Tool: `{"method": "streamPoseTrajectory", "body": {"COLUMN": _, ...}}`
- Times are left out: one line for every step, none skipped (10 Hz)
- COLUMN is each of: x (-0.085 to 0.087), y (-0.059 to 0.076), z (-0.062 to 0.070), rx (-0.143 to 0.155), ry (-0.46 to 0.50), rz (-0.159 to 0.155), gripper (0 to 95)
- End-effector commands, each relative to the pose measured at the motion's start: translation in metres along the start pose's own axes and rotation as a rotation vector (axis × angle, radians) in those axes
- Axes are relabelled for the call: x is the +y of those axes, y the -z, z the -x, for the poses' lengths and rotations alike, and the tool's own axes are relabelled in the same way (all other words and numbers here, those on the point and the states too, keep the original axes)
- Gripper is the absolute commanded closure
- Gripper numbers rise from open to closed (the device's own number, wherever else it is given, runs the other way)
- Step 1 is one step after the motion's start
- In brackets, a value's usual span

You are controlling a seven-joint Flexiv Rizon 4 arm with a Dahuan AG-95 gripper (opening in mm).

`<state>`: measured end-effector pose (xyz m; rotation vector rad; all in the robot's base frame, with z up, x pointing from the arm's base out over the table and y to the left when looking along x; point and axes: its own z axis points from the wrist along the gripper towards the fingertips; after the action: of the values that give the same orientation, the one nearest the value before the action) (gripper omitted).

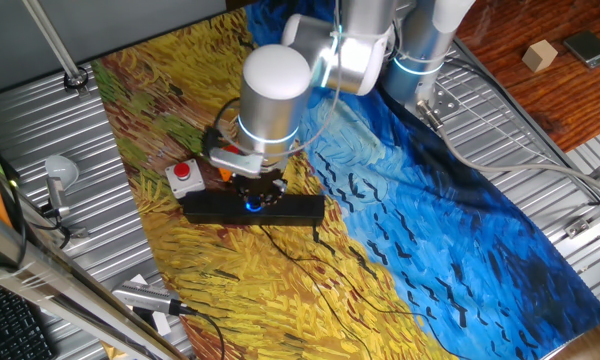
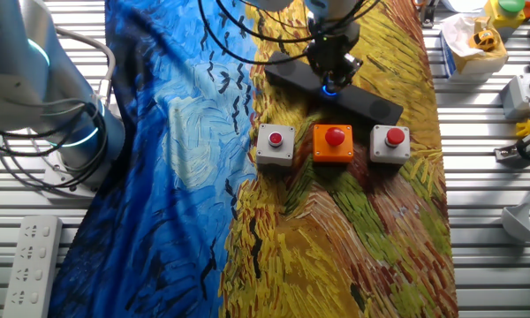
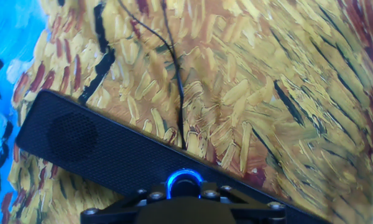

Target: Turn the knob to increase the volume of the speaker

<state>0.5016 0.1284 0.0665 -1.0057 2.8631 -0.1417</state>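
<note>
Black pincer [image 3: 185, 198] housing is seen closest, poised directly over the blue-lit knob [image 3: 184, 182]; whether it is clenched on it cannot be told. Beneath, the speaker [image 3: 112, 152] stretches sideways to both sides on the surface [image 3: 286, 93]

The arm [image 1: 365, 40] is built of thick white and silver-grey cylindrical segments, with glowing pale-blue rings at the joints. Its wrist ends in a rounded white cap. Thin black cables loop along it. The gripper [image 1: 260, 188] is black, with small silver screws on its body in the hand view.
</note>
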Motion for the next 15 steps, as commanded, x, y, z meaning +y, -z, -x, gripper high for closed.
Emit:
{"method": "streamPoseTrajectory", "body": {"x": 0.0, "y": -0.015, "z": -0.001, "rx": 0.027, "ry": -0.59, "rz": 0.006, "gripper": 95.0}}
{"method": "streamPoseTrajectory", "body": {"x": 0.0, "y": -0.015, "z": -0.001, "rx": 0.036, "ry": -0.65, "rz": 0.004, "gripper": 95.0}}
{"method": "streamPoseTrajectory", "body": {"x": 0.0, "y": -0.015, "z": -0.001, "rx": 0.045, "ry": -0.713, "rz": 0.006, "gripper": 76.0}}
{"method": "streamPoseTrajectory", "body": {"x": 0.0, "y": -0.015, "z": -0.001, "rx": 0.047, "ry": -0.748, "rz": 0.01, "gripper": 76.0}}
{"method": "streamPoseTrajectory", "body": {"x": 0.0, "y": -0.014, "z": -0.001, "rx": 0.048, "ry": -0.777, "rz": 0.016, "gripper": 76.0}}
{"method": "streamPoseTrajectory", "body": {"x": 0.0, "y": -0.013, "z": -0.002, "rx": 0.047, "ry": -0.795, "rz": 0.027, "gripper": 76.0}}
{"method": "streamPoseTrajectory", "body": {"x": 0.0, "y": -0.013, "z": -0.002, "rx": 0.05, "ry": -0.774, "rz": 0.026, "gripper": 57.0}}
{"method": "streamPoseTrajectory", "body": {"x": 0.0, "y": -0.013, "z": -0.002, "rx": 0.048, "ry": -0.704, "rz": 0.016, "gripper": 38.0}}
{"method": "streamPoseTrajectory", "body": {"x": 0.0, "y": -0.012, "z": -0.001, "rx": 0.044, "ry": -0.636, "rz": 0.018, "gripper": 38.0}}
{"method": "streamPoseTrajectory", "body": {"x": 0.0, "y": -0.009, "z": -0.001, "rx": 0.044, "ry": -0.549, "rz": 0.023, "gripper": 19.0}}
{"method": "streamPoseTrajectory", "body": {"x": -0.001, "y": -0.005, "z": -0.001, "rx": 0.044, "ry": -0.48, "rz": 0.026, "gripper": 19.0}}
{"method": "streamPoseTrajectory", "body": {"x": -0.001, "y": -0.002, "z": -0.001, "rx": 0.044, "ry": -0.431, "rz": 0.024, "gripper": 19.0}}
{"method": "streamPoseTrajectory", "body": {"x": -0.001, "y": 0.0, "z": 0.0, "rx": 0.042, "ry": -0.358, "rz": 0.023, "gripper": 19.0}}
{"method": "streamPoseTrajectory", "body": {"x": -0.001, "y": 0.003, "z": 0.0, "rx": 0.042, "ry": -0.301, "rz": 0.024, "gripper": 19.0}}
{"method": "streamPoseTrajectory", "body": {"x": -0.001, "y": 0.006, "z": 0.0, "rx": 0.042, "ry": -0.247, "rz": 0.025, "gripper": 19.0}}
